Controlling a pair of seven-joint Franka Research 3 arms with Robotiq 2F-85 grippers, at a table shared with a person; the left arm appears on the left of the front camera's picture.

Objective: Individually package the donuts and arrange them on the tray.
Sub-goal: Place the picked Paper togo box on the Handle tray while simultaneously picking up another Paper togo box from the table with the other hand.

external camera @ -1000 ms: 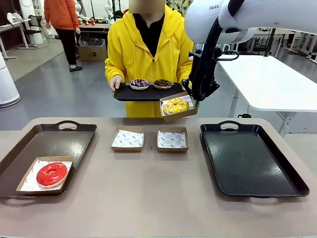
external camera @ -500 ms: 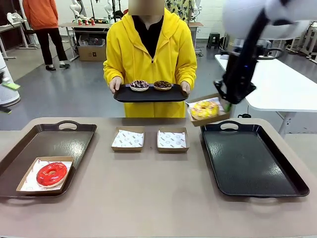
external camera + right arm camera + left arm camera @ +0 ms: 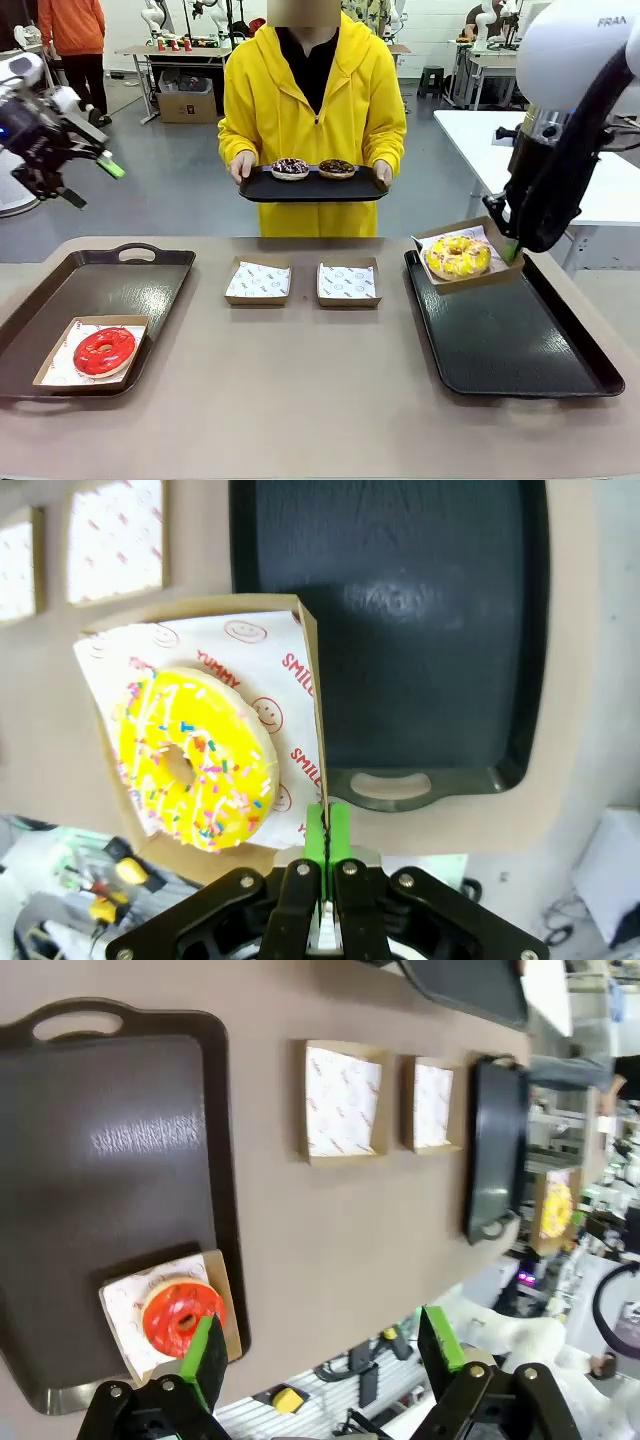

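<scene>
Swung across from the person's tray (image 3: pixel 312 190), the right claw (image 3: pixel 513 250) now hangs over the far corner of the black tray (image 3: pixel 520 340), pinched shut on a wall of the box (image 3: pixel 470 284) — the yellow donut (image 3: pixel 458 256) lies to its left, not yet set down. The left claw (image 3: pixel 322 1340) gapes wide, empty. The paper liner (image 3: pixel 290 680) reads "YUMMY" and "SMIL" — the right arm (image 3: pixel 575 50), "FRA".
</scene>
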